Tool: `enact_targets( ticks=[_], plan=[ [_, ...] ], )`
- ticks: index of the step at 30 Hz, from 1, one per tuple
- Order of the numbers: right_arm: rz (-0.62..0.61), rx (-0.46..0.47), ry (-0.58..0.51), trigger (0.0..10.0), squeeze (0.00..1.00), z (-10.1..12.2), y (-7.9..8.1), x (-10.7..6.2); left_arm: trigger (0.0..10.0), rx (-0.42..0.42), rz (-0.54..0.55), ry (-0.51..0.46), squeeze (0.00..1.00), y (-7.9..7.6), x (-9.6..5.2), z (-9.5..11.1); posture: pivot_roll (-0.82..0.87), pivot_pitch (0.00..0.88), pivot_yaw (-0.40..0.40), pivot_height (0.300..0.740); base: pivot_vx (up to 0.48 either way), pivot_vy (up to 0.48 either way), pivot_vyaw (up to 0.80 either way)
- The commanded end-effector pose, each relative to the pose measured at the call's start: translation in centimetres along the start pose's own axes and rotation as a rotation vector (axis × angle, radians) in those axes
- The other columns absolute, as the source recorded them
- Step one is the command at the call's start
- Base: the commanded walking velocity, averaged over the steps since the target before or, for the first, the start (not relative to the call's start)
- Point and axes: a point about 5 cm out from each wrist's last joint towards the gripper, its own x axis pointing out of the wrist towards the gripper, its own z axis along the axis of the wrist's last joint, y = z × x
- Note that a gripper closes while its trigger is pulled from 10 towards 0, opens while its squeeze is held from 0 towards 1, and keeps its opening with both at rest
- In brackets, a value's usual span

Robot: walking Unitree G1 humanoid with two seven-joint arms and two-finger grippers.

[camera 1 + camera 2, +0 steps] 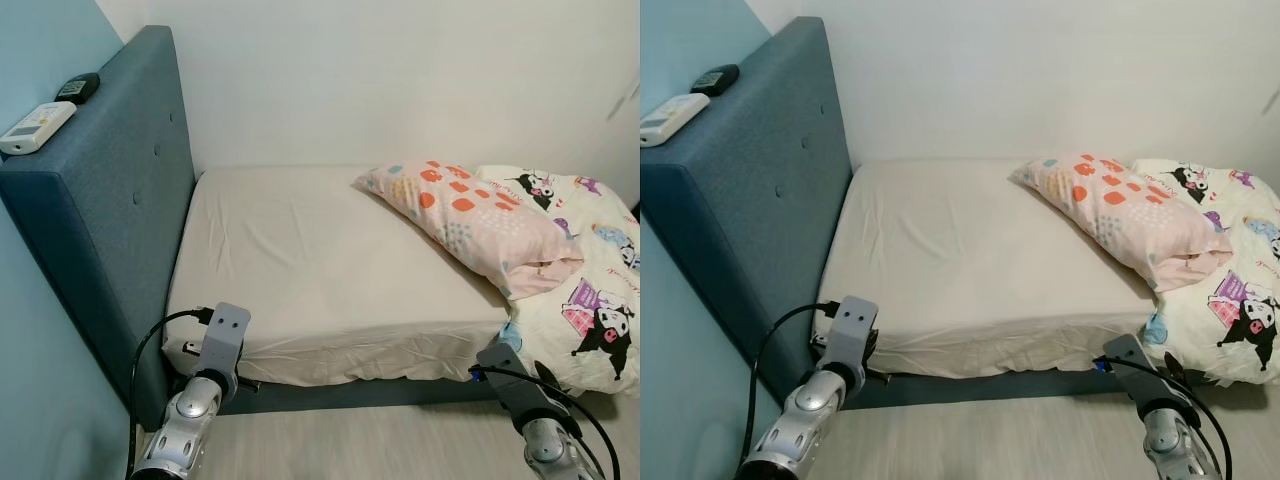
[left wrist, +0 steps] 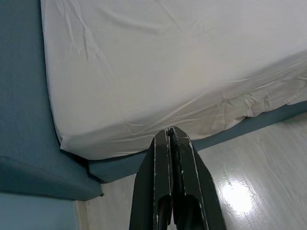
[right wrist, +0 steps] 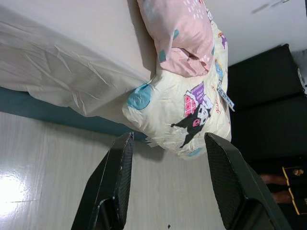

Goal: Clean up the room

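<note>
A bed [image 1: 970, 270] with a cream sheet lies ahead, bare across its middle. The blue padded headboard [image 1: 750, 200] stands on the left arm's side, and a white remote [image 1: 672, 118] and a dark remote [image 1: 716, 79] rest on its top edge. A pink pillow [image 1: 1120, 215] with orange and blue spots lies tilted on the right arm's side, leaning on a cream cartoon-print quilt [image 1: 1220, 290] bunched at that end and hanging over the bed's near edge. The left arm [image 1: 825, 385] reaches toward the bed's near corner by the headboard. The right arm [image 1: 1150, 395] is low over the pale wooden floor [image 1: 990, 435], just below the hanging quilt.
</note>
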Motion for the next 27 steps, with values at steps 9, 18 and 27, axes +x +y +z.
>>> enact_targets(
  ticks=[9, 18, 27],
  plan=[
    [0.003, 0.013, 0.033, 10.0, 0.0, -1.17, -0.14, -0.43, 10.0, -0.002, 0.008, -0.004, 0.0, -0.16, -0.36, -0.16, 0.1, 0.032, -0.122, 0.74, 0.0, 0.0, 0.0],
    [0.004, 0.014, 0.032, 10.0, 0.0, -1.13, -0.08, -0.41, 10.0, -0.001, 0.01, -0.007, 0.0, -0.11, -0.31, -0.08, 0.1, 0.028, -0.125, 0.74, 0.0, 0.0, 0.0],
    [0.004, 0.015, 0.03, 10.0, 0.0, -0.99, -0.12, -0.3, 10.0, 0.002, 0.012, -0.008, 0.0, -0.04, -0.3, 0.04, 0.11, 0.032, -0.133, 0.74, 0.0, 0.0, 0.0]
  ],
)
